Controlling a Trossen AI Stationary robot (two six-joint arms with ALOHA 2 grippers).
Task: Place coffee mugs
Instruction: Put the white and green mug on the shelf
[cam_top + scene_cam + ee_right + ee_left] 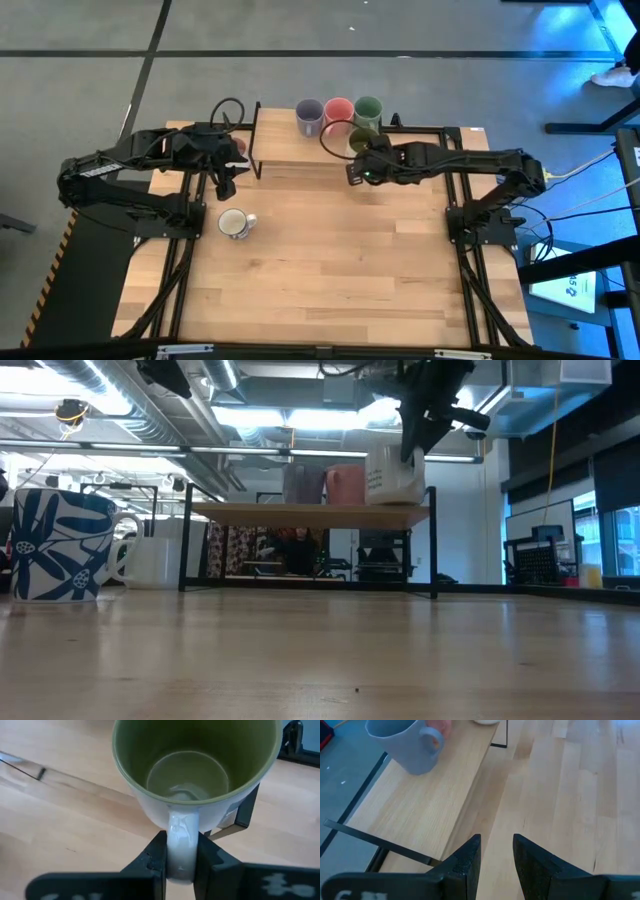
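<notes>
Three mugs stand on the raised wooden shelf (290, 150) at the table's far side: purple-blue (310, 113), coral pink (338, 110) and green (368, 108). My right gripper (181, 847) is shut on a mug that is olive-green inside and white outside (195, 770), at the shelf's right end (393, 475). A white mug with a blue flower pattern (60, 545) stands on its base on the table (235, 223). Behind it stands a plain white mug (155, 560). My left gripper (496, 855) hangs open beside the shelf's left end, holding nothing. My right gripper pinches the olive-green mug's handle (182, 827) between its two fingers, slanting down from the table's right side. The mug is upright with its mouth up. Its base is level with the shelf top (393, 503); whether it rests there, I cannot tell.
The shelf stands on thin black legs (433, 555) with open room beneath it. Bare wooden table (340, 270) stretches across the middle and near side. My left arm's black cable arches up beside the shelf's left end. The black frame rails (470, 280) run along both table sides.
</notes>
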